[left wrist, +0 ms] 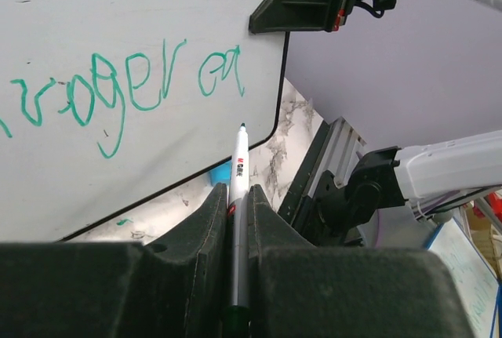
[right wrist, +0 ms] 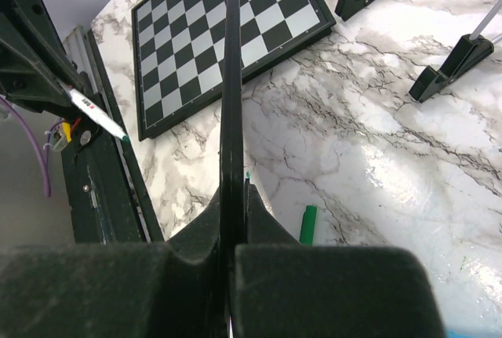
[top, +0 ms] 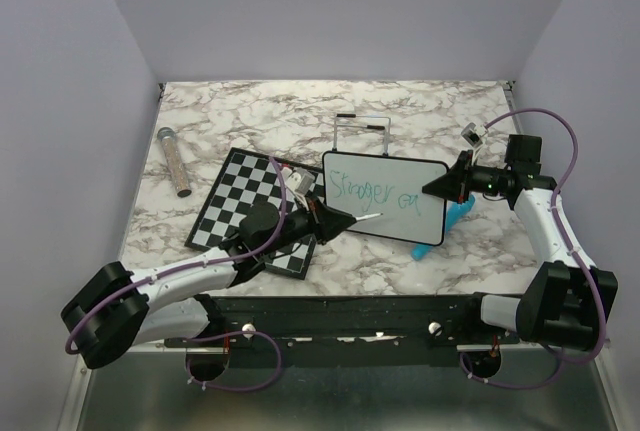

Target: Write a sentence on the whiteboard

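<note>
The whiteboard [top: 400, 223] is held over the middle of the tabletop [top: 420, 111], a little toward the right edge, with its written face turned toward the near edge. Its lower edge does not touch the tabletop. The right gripper [top: 432, 189] is clamped narrow on the middle of the board's right edge, and in the right wrist view the board runs edge-on between the two fingers [right wrist: 329, 291]. The sentence [top: 375, 191] is one line of teal-green handwriting across the upper half of the board, reading roughly "Stroger on". The left gripper [top: 348, 219] reaches in from the near-left corner and sits at the board's lower left corner, closed tight on a white marker [top: 365, 216] that sticks out past its fingertips. In the left wrist view the marker's dark tip lies just below the last word and close to the board's lower right rim; whether it touches the surface I cannot tell. A chessboard [top: 240, 206] lies flat just left of the board, partly under the left arm. A green cap [right wrist: 308, 224] lies on the tabletop near the right gripper. A teal object [top: 450, 221] shows under the board's lower right corner. A silver wire stand [top: 360, 131] sits behind the board toward the far edge, and a glittery tube [top: 175, 161] lies near the left edge.
</note>
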Motion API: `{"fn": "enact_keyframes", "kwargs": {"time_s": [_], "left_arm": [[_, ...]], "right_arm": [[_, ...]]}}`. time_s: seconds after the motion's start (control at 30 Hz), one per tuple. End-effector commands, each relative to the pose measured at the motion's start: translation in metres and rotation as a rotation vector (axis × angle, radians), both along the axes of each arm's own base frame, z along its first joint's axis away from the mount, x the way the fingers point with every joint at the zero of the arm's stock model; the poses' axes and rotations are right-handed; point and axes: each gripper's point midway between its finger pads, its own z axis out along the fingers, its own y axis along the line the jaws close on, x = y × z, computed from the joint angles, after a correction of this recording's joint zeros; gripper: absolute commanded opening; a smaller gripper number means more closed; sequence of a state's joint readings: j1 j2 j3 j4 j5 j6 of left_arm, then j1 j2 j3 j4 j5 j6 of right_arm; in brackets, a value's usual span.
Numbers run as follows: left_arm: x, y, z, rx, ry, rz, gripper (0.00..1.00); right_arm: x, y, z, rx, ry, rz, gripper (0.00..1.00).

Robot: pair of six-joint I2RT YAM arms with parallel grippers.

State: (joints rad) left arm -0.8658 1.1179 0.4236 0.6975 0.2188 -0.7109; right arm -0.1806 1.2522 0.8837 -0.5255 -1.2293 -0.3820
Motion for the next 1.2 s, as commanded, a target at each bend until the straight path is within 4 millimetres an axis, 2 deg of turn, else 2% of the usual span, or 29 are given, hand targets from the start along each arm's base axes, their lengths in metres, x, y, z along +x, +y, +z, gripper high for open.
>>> {"fn": "enact_keyframes", "kwargs": {"time_s": [0.0,0.47,1.17], "left_arm": [[0.001,-0.005,0.005,-0.016,-0.043,0.014,0.0],[-0.002,-0.025,0.001,-0.019,-0.033,-0.035,0.0],[-0.003,-0.027,-0.005,-0.006,-0.021,-0.031,0.0]], "right_arm": [[-0.001,0.0,0.003,-0.019,-0.029,0.001,0.01],[-0.001,0.0,0.005,-0.017,-0.036,0.004,0.0],[-0.001,0.0,0.005,-0.017,-0.037,0.004,0.01]]}}
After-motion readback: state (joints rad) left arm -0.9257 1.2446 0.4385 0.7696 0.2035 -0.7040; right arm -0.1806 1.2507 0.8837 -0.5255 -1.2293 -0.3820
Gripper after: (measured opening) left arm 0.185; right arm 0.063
